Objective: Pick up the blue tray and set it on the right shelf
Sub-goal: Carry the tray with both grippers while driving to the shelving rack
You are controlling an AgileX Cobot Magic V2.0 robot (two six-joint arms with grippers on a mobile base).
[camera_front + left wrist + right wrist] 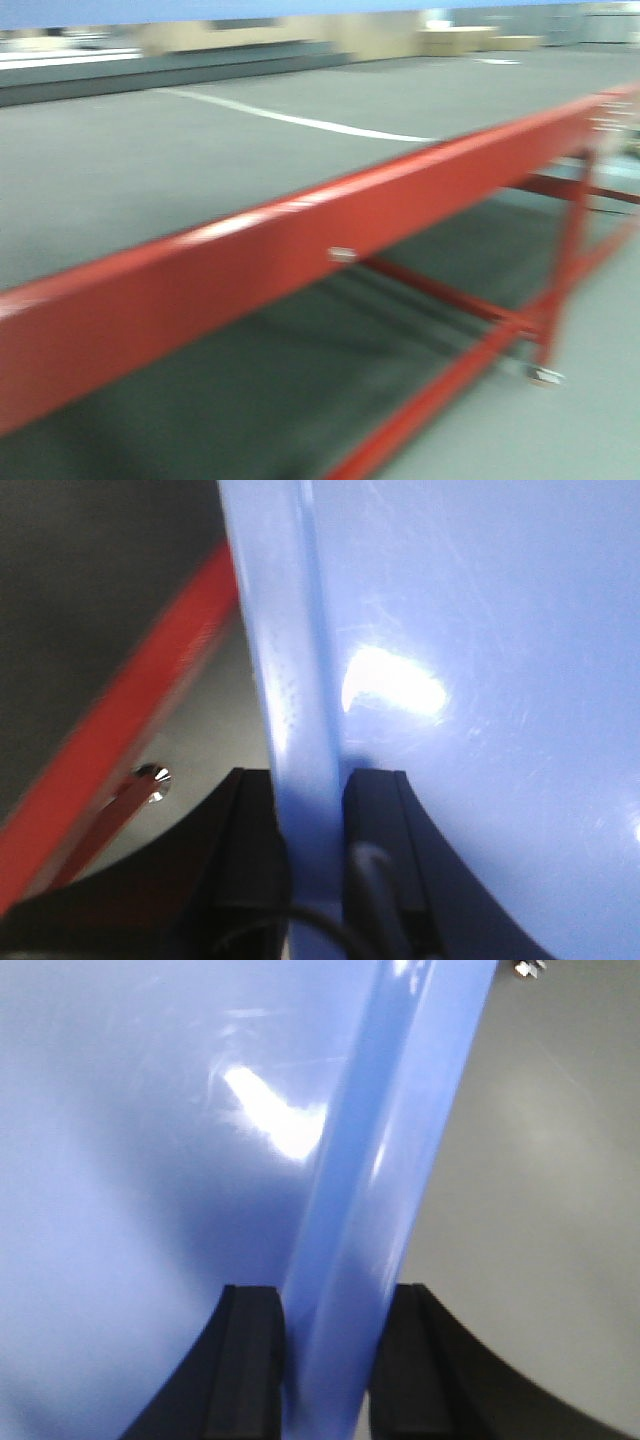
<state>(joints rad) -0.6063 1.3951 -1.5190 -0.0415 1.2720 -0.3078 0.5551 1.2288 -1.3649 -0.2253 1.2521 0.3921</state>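
Note:
The blue tray [480, 660] is held up off the table between both arms. In the left wrist view my left gripper [312, 810] is shut on the tray's left rim, with a black finger on each side of it. The right wrist view shows my right gripper [330, 1330] shut on the opposite rim of the blue tray [130, 1160]. In the front view only a thin blue strip of the tray [200, 10] crosses the top edge. The right shelf is out of view.
A red-framed table [300, 250] with a dark mat top [200, 170] runs diagonally across the blurred front view, its leg foot [545, 376] on the grey floor. Its red frame [130, 700] lies below my left gripper. Cardboard boxes [455, 40] stand far back.

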